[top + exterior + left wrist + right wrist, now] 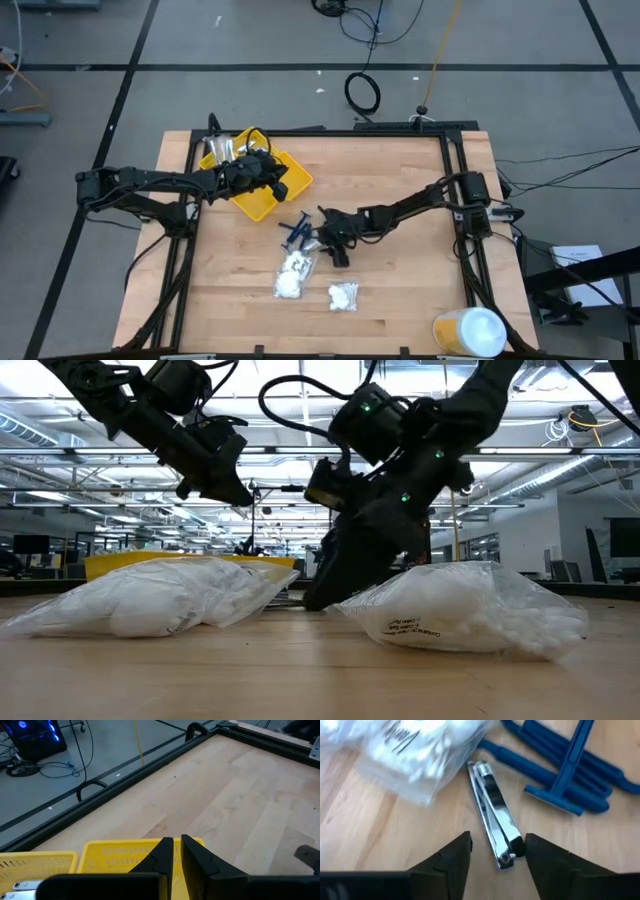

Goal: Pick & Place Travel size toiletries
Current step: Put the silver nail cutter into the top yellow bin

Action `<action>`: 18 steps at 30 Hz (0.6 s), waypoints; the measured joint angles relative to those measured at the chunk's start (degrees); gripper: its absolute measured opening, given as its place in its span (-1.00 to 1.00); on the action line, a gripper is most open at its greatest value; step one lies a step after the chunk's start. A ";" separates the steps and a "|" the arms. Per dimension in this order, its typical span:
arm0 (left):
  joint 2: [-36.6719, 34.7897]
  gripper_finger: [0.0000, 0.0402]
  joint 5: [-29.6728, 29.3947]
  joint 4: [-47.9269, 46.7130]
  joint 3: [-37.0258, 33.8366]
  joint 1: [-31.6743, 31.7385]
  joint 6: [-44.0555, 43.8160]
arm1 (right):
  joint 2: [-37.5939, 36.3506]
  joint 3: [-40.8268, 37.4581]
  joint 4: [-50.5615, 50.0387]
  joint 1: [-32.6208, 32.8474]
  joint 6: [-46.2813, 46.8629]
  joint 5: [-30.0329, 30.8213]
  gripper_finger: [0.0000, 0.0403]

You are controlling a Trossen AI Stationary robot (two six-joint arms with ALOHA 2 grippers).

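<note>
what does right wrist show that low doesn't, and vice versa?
Right wrist only: a silver nail clipper lying on the wood between the right gripper's open fingers, and blue razors beside it.

Low only: the left gripper hanging above the yellow tray, a second bag of cotton balls, and the lab room behind.

Both: a clear bag of cotton balls, the wooden table and the right gripper down at table level.

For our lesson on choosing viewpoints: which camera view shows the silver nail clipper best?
The right wrist view: the nail clipper lies on the table, large and unobstructed, between the right hand's open fingers. The high view shows only a tiny glint there; the low and left wrist views don't show it.
</note>
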 joint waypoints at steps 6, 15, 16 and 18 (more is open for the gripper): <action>0.00 -0.84 -0.02 -1.13 -0.02 -0.02 0.20 | -3.44 -0.09 -7.24 0.98 1.74 -1.99 -0.32; 0.00 -0.84 -0.02 -1.01 -0.02 -0.02 0.32 | -5.66 -0.30 -1.20 1.81 2.27 -2.82 -0.48; 0.00 -0.84 -0.02 -1.04 -0.02 -0.02 0.30 | -5.64 -0.34 0.47 1.86 2.80 -2.84 -0.47; 0.00 -0.84 -0.02 -1.02 -0.02 -0.01 0.29 | -5.55 -0.44 2.27 2.18 3.10 -2.69 -0.41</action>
